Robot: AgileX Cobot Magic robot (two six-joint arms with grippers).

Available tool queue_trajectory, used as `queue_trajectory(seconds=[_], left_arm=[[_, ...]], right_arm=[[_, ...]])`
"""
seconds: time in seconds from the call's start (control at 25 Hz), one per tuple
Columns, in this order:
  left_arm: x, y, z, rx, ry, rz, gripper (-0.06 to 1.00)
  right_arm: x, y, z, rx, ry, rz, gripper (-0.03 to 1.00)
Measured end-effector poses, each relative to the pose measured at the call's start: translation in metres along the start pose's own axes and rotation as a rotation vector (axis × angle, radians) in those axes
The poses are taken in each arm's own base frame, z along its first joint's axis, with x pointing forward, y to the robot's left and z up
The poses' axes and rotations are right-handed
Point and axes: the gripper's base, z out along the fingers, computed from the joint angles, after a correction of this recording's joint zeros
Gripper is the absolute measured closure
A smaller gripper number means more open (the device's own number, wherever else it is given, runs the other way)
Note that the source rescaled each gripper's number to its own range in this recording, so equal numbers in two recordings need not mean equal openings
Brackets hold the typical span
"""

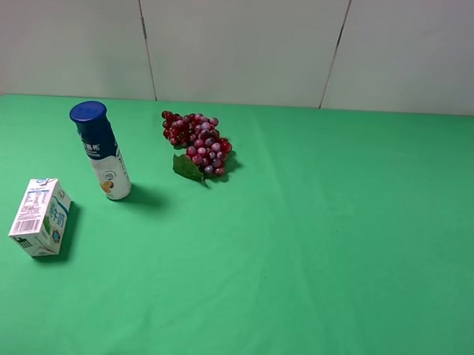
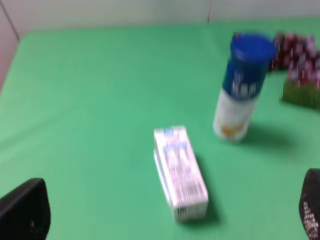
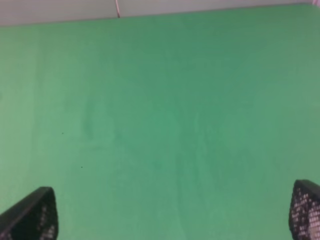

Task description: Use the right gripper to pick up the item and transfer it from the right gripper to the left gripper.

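Far over on the left, the item (image 1: 40,217), a small white milk carton with blue print and a barcode, lies on its side on the green worktop (image 1: 312,259), barcode panel up and nothing touching it. Just beside it toward the back stands a blue-capped bottle (image 1: 103,150), and further right a bunch of red grapes (image 1: 197,143) with a green leaf rests near the rear edge.

Neither arm shows from overhead. The left gripper (image 2: 165,212) hangs over the carton's end of the worktop, fingers (image 2: 27,212) spread wide and empty. The right gripper (image 3: 167,212) looks at bare cloth, fingers (image 3: 32,215) equally wide, holding nothing. I'd guess the carton's far-left spot forces a long reach across.

Behind is a plain pale panelled wall with thin dark seams.
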Motion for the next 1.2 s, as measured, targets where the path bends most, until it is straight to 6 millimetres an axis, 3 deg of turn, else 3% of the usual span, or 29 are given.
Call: queue_trajectory(seconds=[0.24, 0.6, 0.88, 1.2], left_arm=[[0.018, -0.001, -0.003, 0.006, 0.186, 0.005, -0.06], [0.028, -0.005, 0.006, 0.037, 0.249, 0.028, -0.06], [0.04, -0.006, -0.007, 0.026, 0.075, 0.03, -0.06], [0.042, -0.004, -0.002, 0.02, 0.039, -0.027, -0.06]], right_arm=[[0.0, 0.0, 0.0, 0.0, 0.0, 0.0, -0.03], [0.0, 0.0, 0.0, 0.0, 0.0, 0.0, -0.03], [0.0, 0.0, 0.0, 0.0, 0.001, 0.0, -0.03], [0.0, 0.0, 0.0, 0.0, 0.002, 0.0, -0.03]])
